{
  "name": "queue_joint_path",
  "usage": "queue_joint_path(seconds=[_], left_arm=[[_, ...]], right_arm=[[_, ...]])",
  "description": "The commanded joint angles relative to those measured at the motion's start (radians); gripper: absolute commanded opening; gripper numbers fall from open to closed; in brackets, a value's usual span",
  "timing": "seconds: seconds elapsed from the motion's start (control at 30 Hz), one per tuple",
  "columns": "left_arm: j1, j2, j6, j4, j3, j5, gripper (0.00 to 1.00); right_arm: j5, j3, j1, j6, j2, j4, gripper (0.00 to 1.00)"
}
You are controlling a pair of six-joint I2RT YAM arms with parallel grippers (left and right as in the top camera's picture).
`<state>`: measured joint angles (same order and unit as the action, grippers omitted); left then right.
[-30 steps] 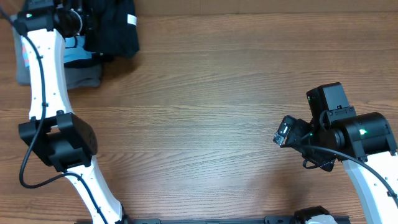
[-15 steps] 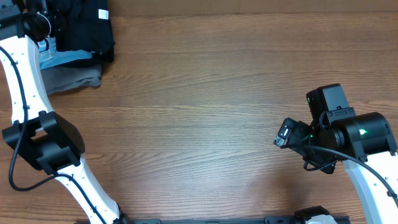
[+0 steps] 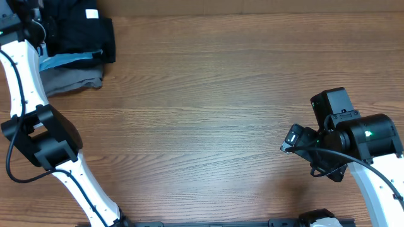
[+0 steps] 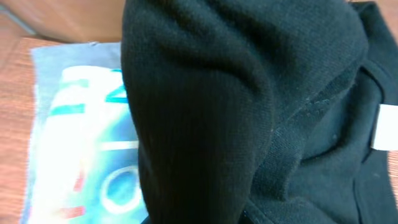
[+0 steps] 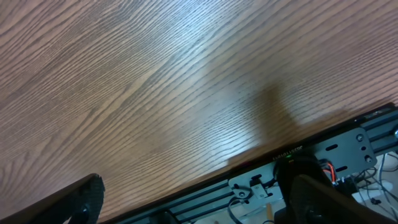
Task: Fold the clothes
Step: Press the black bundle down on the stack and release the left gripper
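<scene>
The clothes (image 3: 76, 34), one black T-shirt, sit bunched at the table's (image 3: 208, 94) far left corner on a light-blue shirt (image 3: 69, 60) and grey garment (image 3: 72, 81); left end effector (image 3: 36, 26) is pinched closed, apparently on black fabric; right end effector (image 3: 295, 139) gapes wide, holding nothing; looks like stacking, so next comes a clean release; glossy wood-grain top; room unseen.

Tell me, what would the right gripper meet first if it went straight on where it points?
Most likely the bare wooden table: the right gripper, fingers open and empty, points down at it, near the black rail along the edge. Nothing lies between, though the depth is unclear.
</scene>
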<state>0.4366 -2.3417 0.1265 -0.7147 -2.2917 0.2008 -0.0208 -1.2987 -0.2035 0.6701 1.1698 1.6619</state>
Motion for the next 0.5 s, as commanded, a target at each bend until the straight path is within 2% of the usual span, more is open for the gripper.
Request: queue_joint_path(seconds=[0.0,0.33,0.37,0.43,0.47], left_arm=[[0.047,0.006,-0.029,0.012,-0.035,-0.078,0.04],[0.078,0.000,-0.030,0.013,-0.033,-0.081,0.04],[0.077,-0.005,-0.030,0.014,-0.033,-0.081,0.06],[0.077,-0.021,-0.030,0.015,-0.033,-0.081,0.19],[0.077,-0.027,-0.030,0.014,-0.033,-0.081,0.22]], right_arm=[[0.013,-0.030,0.003,0.015,-0.010,-0.002,1.00],[0.020,-0.030,0.003,0.014,0.014,-0.002,1.00],[0.020,-0.030,0.003,0.014,0.014,-0.002,1.00],[0.020,-0.030,0.003,0.014,0.015,-0.002,1.00],[0.020,-0.030,0.003,0.014,0.015,-0.002,1.00]])
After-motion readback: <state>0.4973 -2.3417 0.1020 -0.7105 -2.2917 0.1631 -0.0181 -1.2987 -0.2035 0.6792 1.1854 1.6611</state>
